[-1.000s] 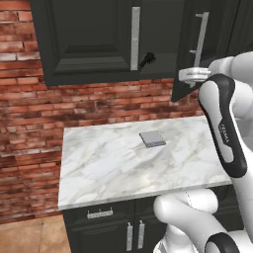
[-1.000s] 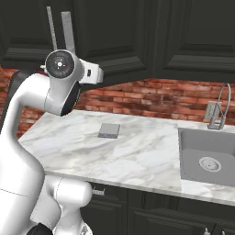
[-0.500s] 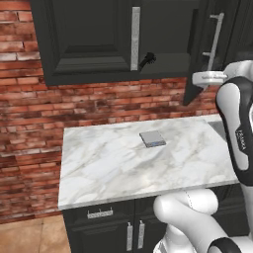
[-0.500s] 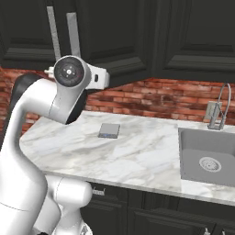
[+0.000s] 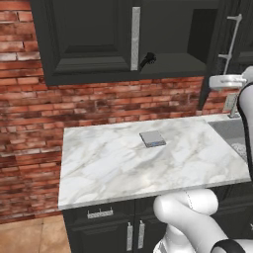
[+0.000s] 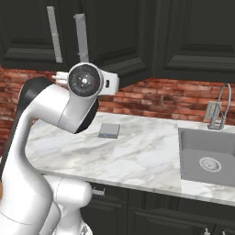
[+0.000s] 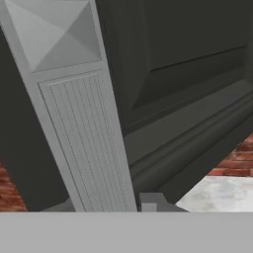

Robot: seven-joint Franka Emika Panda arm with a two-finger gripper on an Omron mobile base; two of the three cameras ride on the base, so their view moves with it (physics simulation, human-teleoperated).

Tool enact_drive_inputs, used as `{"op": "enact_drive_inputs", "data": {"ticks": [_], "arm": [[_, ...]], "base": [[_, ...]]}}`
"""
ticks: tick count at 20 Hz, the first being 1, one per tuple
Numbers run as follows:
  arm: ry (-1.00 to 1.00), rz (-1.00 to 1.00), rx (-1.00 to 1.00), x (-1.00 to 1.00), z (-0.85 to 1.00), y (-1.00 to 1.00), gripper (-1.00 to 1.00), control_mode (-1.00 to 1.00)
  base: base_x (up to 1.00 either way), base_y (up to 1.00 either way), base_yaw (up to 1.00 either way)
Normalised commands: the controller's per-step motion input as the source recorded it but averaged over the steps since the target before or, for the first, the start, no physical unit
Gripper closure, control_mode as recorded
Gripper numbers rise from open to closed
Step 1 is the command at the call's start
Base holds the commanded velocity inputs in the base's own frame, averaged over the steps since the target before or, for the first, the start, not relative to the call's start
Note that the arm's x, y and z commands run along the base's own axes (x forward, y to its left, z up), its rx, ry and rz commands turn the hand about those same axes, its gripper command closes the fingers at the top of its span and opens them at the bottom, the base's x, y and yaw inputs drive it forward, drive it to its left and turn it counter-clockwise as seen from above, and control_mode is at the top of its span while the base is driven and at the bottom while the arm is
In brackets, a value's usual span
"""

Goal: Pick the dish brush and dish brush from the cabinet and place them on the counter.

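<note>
step: door-opening stage, judging by the layout; right door of the cabinet (image 5: 89,44) is swung out edge-on, left door shut, no brush picked up yet.
pincer: its own tips are too low in the hand view to read; can't tell how wide it stands or whether it has hold of anything. Hand camera sits right up against a silver bar handle (image 7: 84,133) with a door panel behind it.
arm: wrist is raised at cabinet height, just in front of the bar handles in the right base view.
black dish brush (image 5: 147,60): lies on the dark inner shelf, at the front edge, just beside the shut door's handle.
cream dish brush: not made out, shelf interior too dark.
table (image 5: 123,163): white marble, carries a flat grey pad (image 5: 152,139) near the middle; sink (image 6: 206,160) off to the right.
next move: probably keep swinging the right door further open, then let go of the handle, back off, swing toward the open shelf, line up over the black brush's slim handle and close on it. Small dark target on dark shelf, aim needs care.
</note>
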Motion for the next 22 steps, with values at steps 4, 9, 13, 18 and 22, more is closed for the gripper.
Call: {"op": "enact_drive_inputs", "data": {"ticks": [4,9,13,18,22], "arm": [[0.00,0.04,0.02,-0.07,-0.12,-0.37,1.00,-1.00],[-0.02,0.06,0.00,-0.02,-0.09,-0.37,1.00,-1.00],[-0.05,0.08,0.01,0.00,-0.06,-0.40,1.00,-1.00],[-0.05,0.09,0.00,-0.01,-0.06,-0.42,1.00,-1.00],[0.00,0.04,0.00,-0.03,-0.02,-0.29,1.00,-1.00]], "base": [[0.00,0.00,0.00],[0.00,0.00,0.00],[0.00,0.00,0.00],[0.00,0.00,0.00],[0.00,0.00,0.00]]}}
